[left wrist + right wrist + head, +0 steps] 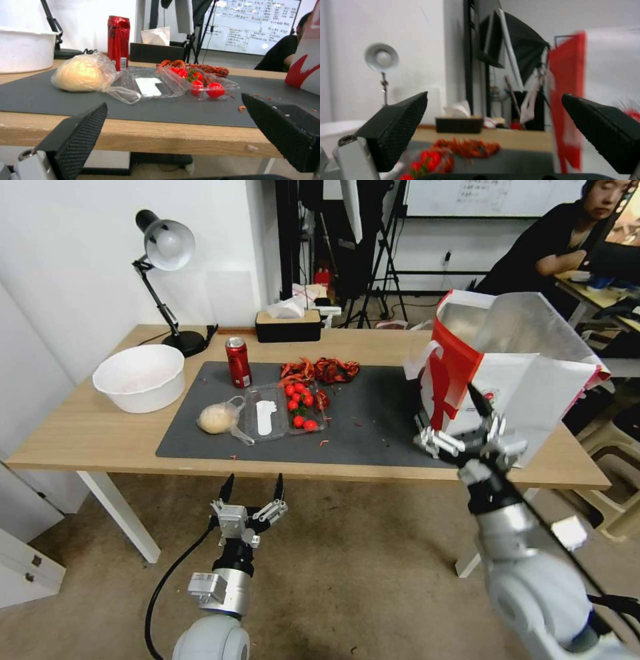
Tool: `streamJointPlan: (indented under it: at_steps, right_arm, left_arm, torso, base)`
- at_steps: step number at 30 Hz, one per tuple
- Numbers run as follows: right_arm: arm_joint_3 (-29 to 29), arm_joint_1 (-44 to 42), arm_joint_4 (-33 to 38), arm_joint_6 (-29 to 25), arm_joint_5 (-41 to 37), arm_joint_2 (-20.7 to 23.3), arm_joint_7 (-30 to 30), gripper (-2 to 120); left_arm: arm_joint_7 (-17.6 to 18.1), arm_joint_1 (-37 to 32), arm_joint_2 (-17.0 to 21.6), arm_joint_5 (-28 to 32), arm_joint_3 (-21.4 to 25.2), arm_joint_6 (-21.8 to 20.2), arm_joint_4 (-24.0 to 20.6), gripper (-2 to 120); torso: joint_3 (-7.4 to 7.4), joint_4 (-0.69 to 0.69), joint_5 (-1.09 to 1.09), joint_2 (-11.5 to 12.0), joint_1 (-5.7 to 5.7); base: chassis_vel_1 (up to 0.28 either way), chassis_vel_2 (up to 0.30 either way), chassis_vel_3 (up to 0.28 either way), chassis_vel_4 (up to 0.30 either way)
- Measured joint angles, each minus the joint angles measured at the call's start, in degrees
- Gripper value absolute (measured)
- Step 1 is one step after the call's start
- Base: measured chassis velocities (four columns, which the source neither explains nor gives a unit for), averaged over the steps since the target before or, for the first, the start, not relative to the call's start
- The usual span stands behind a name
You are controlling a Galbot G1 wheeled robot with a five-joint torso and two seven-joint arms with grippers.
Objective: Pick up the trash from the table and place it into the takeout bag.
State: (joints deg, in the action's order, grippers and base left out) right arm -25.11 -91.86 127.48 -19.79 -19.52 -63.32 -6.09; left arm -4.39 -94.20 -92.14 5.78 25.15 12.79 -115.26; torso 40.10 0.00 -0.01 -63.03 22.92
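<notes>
On the table lies a dark grey mat with the trash. A red soda can stands upright at the back. A bagged pale bun lies beside an open clear tray of cherry tomatoes. Red shell scraps are heaped behind. The takeout bag stands open at the right end. My left gripper is open, just in front of the table's front edge. My right gripper is open, close against the bag's near side.
A white bowl sits at the table's left end, with a desk lamp behind it. A black tissue box stands at the back edge. Beige stools stand on the floor to the right.
</notes>
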Motion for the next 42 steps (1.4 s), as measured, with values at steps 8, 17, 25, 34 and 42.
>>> streamJointPlan:
  at_steps: [8,17,25,34,42]
  right_arm:
    - [2.39,-6.30,-6.28,-7.52,3.52,-3.16,-4.24,100]
    - [4.85,-7.61,-10.69,-11.47,6.02,-5.06,-7.39,100]
    - [4.38,-7.41,-11.32,-11.09,6.68,-4.79,-9.25,100]
    - [3.85,-6.56,-10.41,-9.92,5.99,-4.34,-9.38,100]
    - [4.13,-5.24,-9.55,-8.10,5.86,-4.11,-9.41,100]
  left_arm:
    - [0.00,0.16,0.08,0.08,-0.02,-0.07,0.19,100]
    - [0.00,0.32,0.44,0.07,0.02,-0.26,0.25,100]
    - [-0.02,0.39,0.54,-0.09,0.09,-0.28,0.49,100]
    - [-0.17,3.04,3.36,-0.24,1.54,-0.35,0.71,100]
    - [-0.56,7.61,10.28,3.74,4.28,-2.76,1.16,100]
  torso:
    - [0.00,-0.01,0.00,0.00,0.00]
    - [0.00,0.01,0.01,0.00,0.00]
    - [0.00,0.00,0.01,0.00,0.00]
    - [0.01,0.01,0.00,0.00,0.00]
    - [0.00,0.01,0.00,0.01,0.00]
  base:
    - [0.000,0.000,0.000,0.000]
    - [0.000,0.000,0.000,0.000]
    - [0.000,0.000,0.000,0.000]
    - [0.000,0.000,0.000,0.000]
    - [0.000,0.000,0.000,0.000]
